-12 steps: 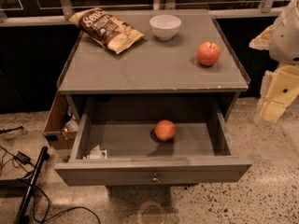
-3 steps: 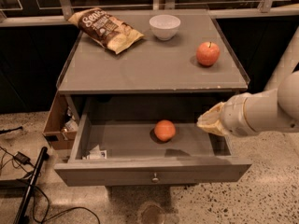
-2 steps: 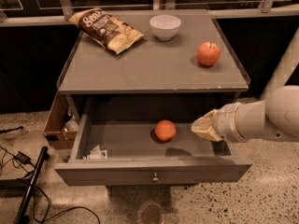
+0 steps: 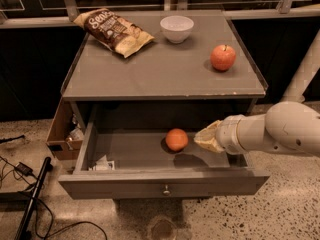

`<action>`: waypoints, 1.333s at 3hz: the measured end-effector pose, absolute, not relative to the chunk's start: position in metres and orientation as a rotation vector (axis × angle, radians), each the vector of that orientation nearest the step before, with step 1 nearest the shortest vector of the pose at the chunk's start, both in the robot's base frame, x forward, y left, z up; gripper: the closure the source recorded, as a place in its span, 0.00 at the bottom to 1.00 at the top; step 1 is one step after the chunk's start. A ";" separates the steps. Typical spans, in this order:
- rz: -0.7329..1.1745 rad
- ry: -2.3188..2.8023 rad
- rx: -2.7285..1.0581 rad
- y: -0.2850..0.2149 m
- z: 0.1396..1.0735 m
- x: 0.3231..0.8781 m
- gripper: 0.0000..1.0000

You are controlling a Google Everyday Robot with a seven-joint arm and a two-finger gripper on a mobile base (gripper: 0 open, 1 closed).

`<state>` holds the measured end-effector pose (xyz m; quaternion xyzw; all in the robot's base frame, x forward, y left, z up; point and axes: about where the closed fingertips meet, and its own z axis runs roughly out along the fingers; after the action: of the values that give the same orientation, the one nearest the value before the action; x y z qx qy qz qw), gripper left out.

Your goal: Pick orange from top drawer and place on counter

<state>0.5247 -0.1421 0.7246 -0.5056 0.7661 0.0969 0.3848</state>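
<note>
step: reach; my gripper (image 4: 206,138) low in top drawer (image 4: 125,185), just right of orange (image 4: 176,139), not touching
grip state: can't tell
next: prob. straddle orange, clamp, lift to counter (image 4: 160,71)

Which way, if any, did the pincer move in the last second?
Yes: pincer moved left over the top drawer, toward the unmoved orange.

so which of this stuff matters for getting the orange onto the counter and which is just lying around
For the job: orange, in the open top drawer; counter; gripper, inside the drawer close beside the orange.
Lying about: chip bag, bowl and apple on the counter; cardboard box at the left; cables on the floor.
</note>
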 end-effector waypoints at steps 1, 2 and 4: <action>0.265 1.954 -1.280 -0.134 0.710 0.536 0.11; 0.279 1.960 -1.270 -0.127 0.696 0.547 0.01; 0.287 1.984 -1.228 -0.114 0.669 0.566 0.15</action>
<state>0.5663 -0.1139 0.6689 -0.4821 0.7789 0.1128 0.3849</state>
